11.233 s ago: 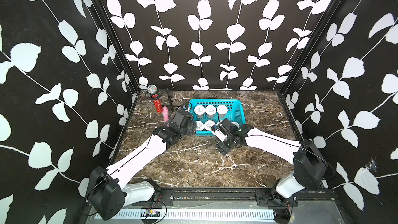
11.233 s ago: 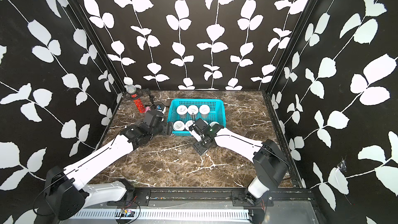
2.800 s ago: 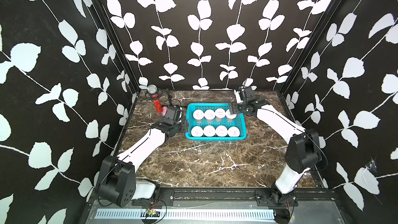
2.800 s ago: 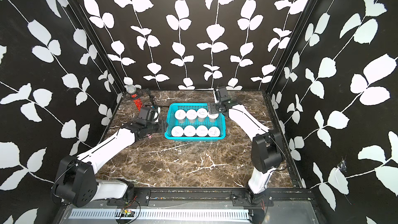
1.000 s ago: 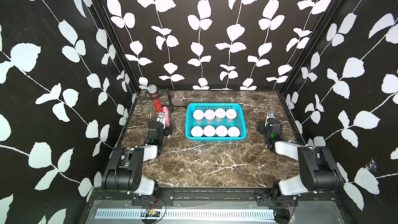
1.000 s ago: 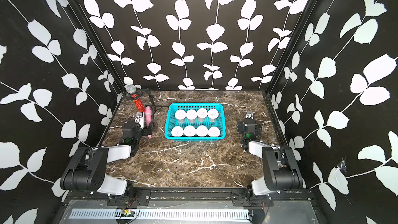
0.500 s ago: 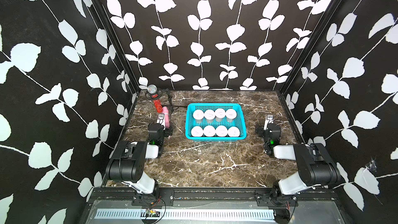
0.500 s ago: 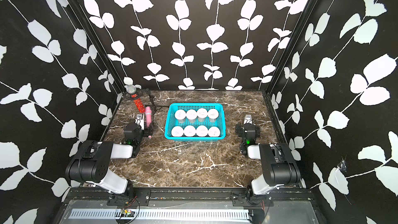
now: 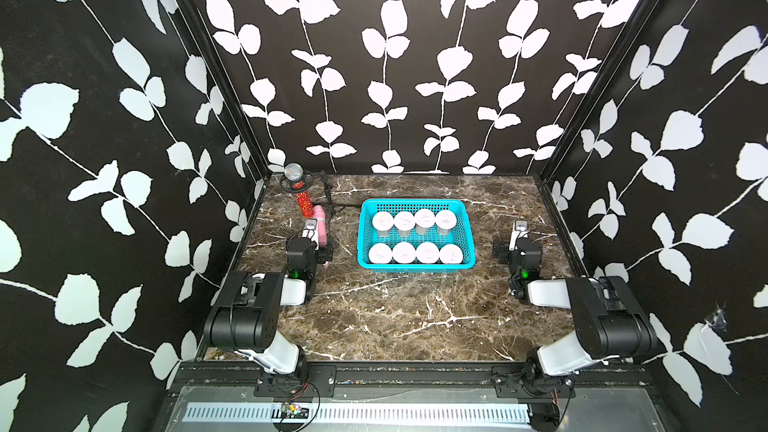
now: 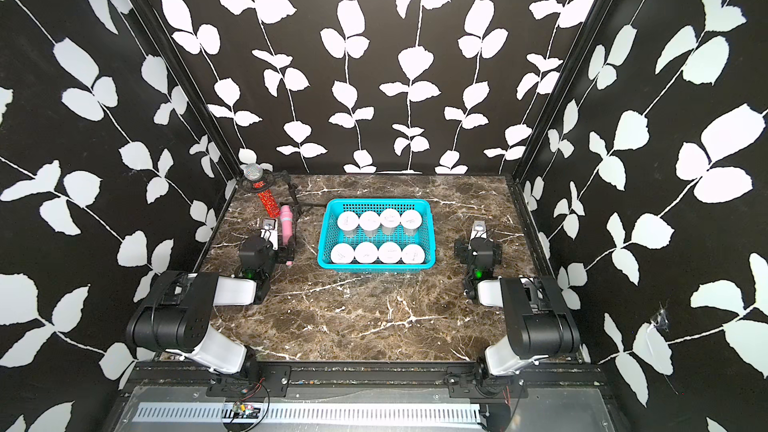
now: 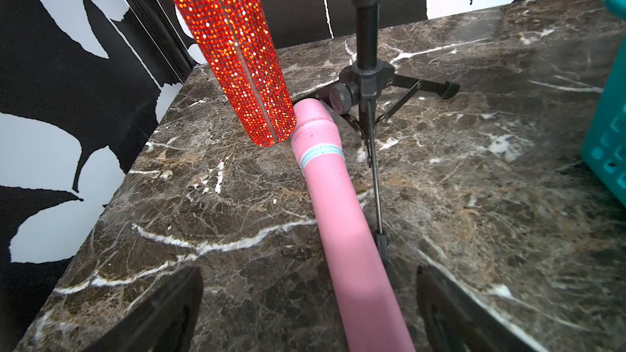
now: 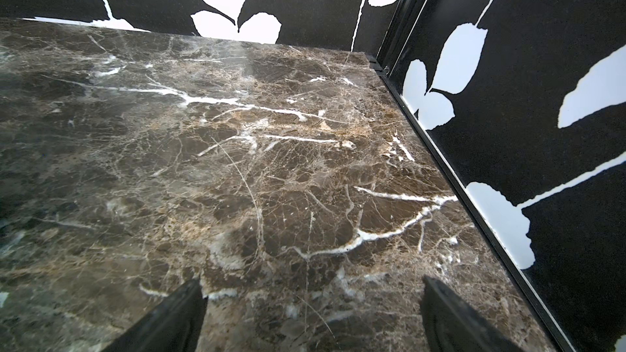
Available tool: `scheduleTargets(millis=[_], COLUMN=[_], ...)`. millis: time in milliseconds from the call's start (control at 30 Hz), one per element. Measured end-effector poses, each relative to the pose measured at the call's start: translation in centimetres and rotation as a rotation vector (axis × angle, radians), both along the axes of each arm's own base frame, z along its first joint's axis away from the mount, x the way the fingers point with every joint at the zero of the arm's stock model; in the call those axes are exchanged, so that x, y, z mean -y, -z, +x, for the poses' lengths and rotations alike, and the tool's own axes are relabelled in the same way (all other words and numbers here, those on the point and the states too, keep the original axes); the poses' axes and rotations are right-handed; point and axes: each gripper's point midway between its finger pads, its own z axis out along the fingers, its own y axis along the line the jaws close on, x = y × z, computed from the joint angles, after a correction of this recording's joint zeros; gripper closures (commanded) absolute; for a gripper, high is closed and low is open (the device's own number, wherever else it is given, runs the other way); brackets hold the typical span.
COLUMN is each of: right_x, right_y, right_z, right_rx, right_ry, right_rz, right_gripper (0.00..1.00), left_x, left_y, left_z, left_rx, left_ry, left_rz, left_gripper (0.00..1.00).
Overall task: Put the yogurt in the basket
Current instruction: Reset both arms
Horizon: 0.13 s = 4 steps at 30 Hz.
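As yogurt (image 9: pixel 424 218) sits inside basket (image 9: pixel 415 264), two rows, seemingly all upright

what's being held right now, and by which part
Nothing. The left gripper and right gripper are both open; the pink microphone lies loose between the left jaws.

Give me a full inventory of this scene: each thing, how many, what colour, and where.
basket: one, turquoise, mid-table toward the back
yogurt cups: eight, white lids, inside it in two rows of four
pink slim microphone: one, pink, lying left of the basket
microphone: one, glittery red, on a black stand, far left corner
table: one, brown marble
left gripper: one, black, open, astride the pink microphone
right gripper: one, black, open over bare table
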Motion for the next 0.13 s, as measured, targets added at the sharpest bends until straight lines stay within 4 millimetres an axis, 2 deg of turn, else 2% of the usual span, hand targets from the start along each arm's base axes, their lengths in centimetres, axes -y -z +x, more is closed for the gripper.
scheduleTargets(millis=[133], right_x=[0.01], right_y=[-0.05], right_z=[0.02], right_rx=[0.002], right_ry=[0.000], right_rz=[0.000], right_gripper=[0.01], left_x=[0.00], left_y=[-0.01], left_z=[0.00], left_rx=[0.000], left_ry=[0.000], left_rz=[0.000], left_gripper=[0.01])
